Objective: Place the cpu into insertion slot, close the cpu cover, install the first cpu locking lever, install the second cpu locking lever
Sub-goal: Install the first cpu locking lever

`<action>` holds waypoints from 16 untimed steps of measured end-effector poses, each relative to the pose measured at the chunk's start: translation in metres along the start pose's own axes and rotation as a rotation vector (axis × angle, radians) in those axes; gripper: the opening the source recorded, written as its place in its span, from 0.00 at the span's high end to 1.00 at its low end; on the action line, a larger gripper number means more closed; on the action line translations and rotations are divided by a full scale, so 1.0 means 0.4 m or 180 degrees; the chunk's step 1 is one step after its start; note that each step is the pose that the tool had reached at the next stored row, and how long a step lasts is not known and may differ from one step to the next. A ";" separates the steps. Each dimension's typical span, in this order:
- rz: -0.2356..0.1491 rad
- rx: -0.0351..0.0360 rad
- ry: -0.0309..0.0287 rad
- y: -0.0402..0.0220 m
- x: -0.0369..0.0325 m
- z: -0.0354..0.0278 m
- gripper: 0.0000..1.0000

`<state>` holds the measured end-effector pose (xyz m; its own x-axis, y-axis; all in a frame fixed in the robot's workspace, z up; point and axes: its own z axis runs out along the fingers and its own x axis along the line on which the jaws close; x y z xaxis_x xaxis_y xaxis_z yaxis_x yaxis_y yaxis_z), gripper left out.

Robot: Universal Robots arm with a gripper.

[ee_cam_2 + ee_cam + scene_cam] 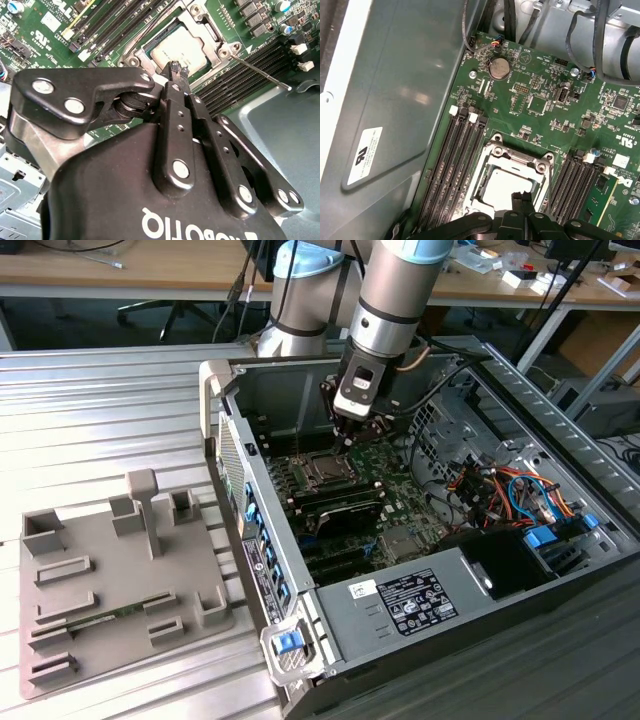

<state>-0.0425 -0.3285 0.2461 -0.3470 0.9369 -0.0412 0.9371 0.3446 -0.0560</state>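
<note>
Down inside the open computer case [225, 400], the gripper [352, 435] has little room. The exterior view shows a tall grey side wall on its left and a bundle of coloured cables [500, 485] with drive bays on its right. The board itself lies open from above. In the first wrist view the case wall [395, 100] runs close along one bank of memory slots [452, 165], and a second bank flanks the other side of the socket.

The arm [390, 300] reaches down steeply from above the case's far edge, its wrist pointing nearly straight at the board. The gripper [176, 67] hangs just over one edge of the cpu cover [202, 22], its jaws clenched with the black fingertips [517, 199] pressed together. Whether the tips touch the metal frame cannot be told.

The cpu [180, 50] sits in the insertion slot [322, 470], its silvery face showing through the window of the cover, which lies flat over it. In the first wrist view the same pale face [505, 187] is framed by the shiny cover [520, 159], with the gripper [522, 199] at its near edge. A thin metal locking lever [260, 72] juts from one corner of the socket and slants out across the neighbouring memory slots, its bent end free.

The case lies on its side on a ribbed metal table [100, 410]. Beside it, on the exterior view's left, rests a grey fixture tray [95, 545] with moulded posts and pockets. Wooden desks [150, 265] line the back of the room.
</note>
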 end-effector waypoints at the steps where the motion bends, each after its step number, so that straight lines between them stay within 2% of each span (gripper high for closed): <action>1: -0.0006 0.0000 0.0000 0.000 0.000 0.000 0.89; 16: -0.0103 -0.0004 -0.0006 0.000 0.000 0.000 0.89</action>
<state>-0.0425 -0.3285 0.2461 -0.3771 0.9253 -0.0412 0.9255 0.3747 -0.0560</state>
